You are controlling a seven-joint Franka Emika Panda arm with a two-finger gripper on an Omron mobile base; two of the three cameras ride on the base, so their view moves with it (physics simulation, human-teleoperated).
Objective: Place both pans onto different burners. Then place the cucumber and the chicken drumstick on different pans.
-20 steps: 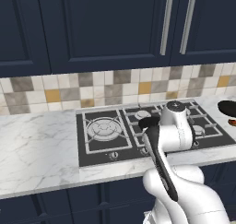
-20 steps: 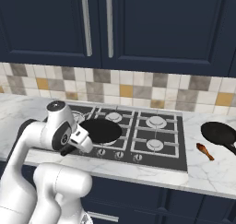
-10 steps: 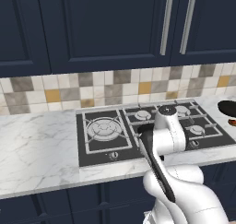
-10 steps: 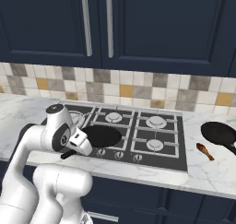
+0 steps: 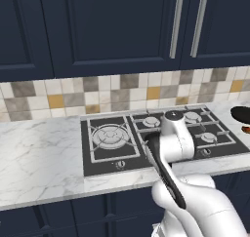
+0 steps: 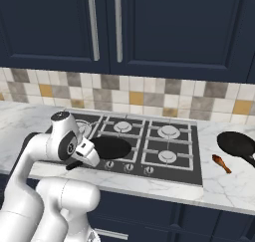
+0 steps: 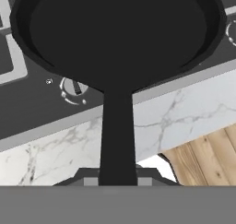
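Gripping the first pan (image 7: 118,34) by its long handle, the gripper (image 6: 84,154) stays nearly closed — keeping it level over the stove (image 6: 194,159) front. The second pan (image 6: 238,145) (drumstick (image 6: 220,162) beside it) waits right of the stove.

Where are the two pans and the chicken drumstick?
Held pan (image 7: 115,29), hand view, middle of its inside.
Other pan (image 6: 238,143), right base view, its bowl, on the counter.
Chicken drumstick (image 6: 219,162), right base view, its middle.
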